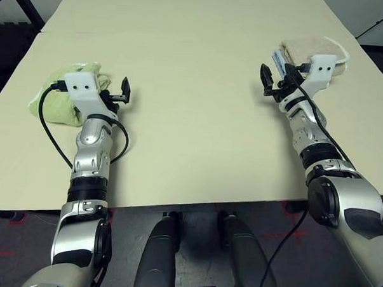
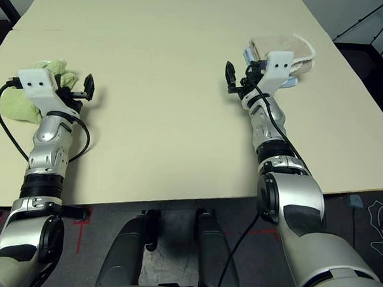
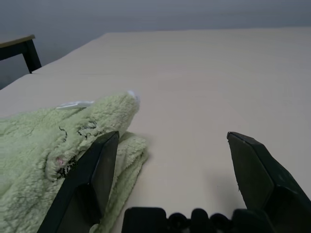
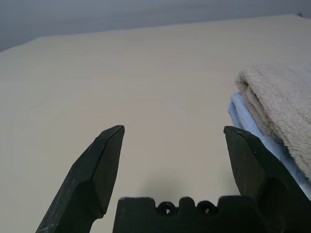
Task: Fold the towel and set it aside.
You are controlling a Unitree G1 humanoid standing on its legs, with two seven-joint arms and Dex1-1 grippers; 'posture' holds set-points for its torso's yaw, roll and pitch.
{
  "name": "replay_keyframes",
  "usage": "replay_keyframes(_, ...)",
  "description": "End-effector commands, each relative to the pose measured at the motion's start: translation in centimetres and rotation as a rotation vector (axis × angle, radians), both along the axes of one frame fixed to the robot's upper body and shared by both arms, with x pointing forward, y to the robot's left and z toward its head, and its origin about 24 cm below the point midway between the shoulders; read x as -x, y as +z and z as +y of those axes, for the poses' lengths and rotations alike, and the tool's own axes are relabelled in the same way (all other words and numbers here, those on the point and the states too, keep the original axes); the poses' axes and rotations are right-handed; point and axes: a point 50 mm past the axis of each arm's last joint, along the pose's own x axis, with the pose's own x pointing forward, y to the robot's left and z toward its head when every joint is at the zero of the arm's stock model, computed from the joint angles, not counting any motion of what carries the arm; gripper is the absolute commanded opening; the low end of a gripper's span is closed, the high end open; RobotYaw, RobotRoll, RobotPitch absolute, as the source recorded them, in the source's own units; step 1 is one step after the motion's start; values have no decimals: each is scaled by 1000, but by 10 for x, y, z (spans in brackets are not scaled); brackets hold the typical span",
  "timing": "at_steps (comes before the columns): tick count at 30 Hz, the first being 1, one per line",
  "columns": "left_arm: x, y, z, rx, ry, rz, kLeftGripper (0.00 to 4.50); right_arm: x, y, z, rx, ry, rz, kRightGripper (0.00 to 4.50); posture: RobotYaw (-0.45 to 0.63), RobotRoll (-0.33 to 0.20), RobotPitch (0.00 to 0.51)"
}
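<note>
The beige towel (image 1: 308,47) lies folded at the far right of the table, on top of a folded light blue cloth (image 4: 256,130). My right gripper (image 1: 268,81) hovers just left of that stack, open, with nothing between its fingers; in the right wrist view the towel (image 4: 279,97) sits beside one finger (image 4: 248,155) and clear of the gap. My left gripper (image 1: 125,91) is open and empty at the table's left side.
A crumpled pale green cloth (image 1: 48,103) lies at the left of the cream table (image 1: 192,118), partly under my left wrist; in the left wrist view it (image 3: 43,150) reaches behind one finger. The corner (image 3: 19,48) of another table stands beyond the table's far edge.
</note>
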Motion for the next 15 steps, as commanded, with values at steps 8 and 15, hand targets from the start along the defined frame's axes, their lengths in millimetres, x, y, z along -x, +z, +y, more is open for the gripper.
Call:
replay_keyframes(8, 1, -11, 18, -45, 8, 28, 4500, 1, -5, -14, 1, -80, 18, 4455, 33, 0, 167)
replay_keyframes(15, 9, -8, 39, -38, 5, 25, 4500, 4, -4, -27, 0, -88, 2, 4455, 30, 0, 152)
